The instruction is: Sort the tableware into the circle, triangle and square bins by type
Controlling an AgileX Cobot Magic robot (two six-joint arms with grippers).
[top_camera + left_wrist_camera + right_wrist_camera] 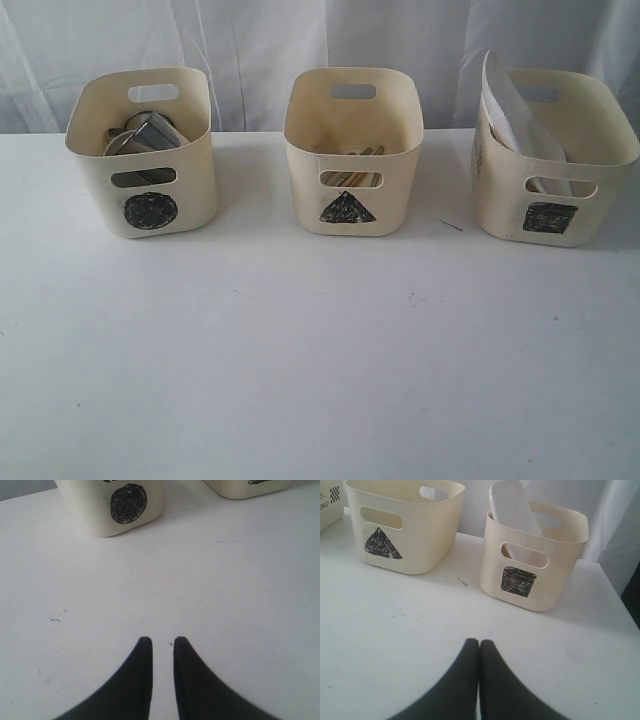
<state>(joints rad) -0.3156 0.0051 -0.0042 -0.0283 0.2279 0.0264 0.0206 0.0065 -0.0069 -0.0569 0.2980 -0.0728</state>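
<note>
A: Largest first. What lay under it all?
B: White table (320,380), bare over its near half. Pale curtain (260,40) hung behind it.

A: The bins?
B: Three alike, cream, in a row along the far side, well apart from each other. Circle bin (200,190) on the left, triangle bin (400,150) in the middle, square bin (600,190) on the right. Each black mark sat under the front handle slot.

A: Contents, biggest down?
B: White plate (510,110) stood on edge in the square bin, leaning against its left wall, with the top edge above the rim. Something white also showed through that bin's front slot; I could not tell what. A steel mug (152,132) lay in the circle bin, tilted, with more steel beside it, too jumbled to sort out. Wooden sticks (352,180) lay in the triangle bin, seen over the rim and through the slot. Any cutlery there was hidden.

A: Anything loose on the table?
B: A thin dark sliver (452,226), between the triangle and square bins.

A: The grippers?
B: Neither showed in the exterior view. Left gripper (162,642) hung over bare table on the near side of the circle bin, with a narrow gap between its jaws and nothing in it. Right gripper (479,642) hung on the near side of the triangle and square bins, jaws pressed together, empty.
</note>
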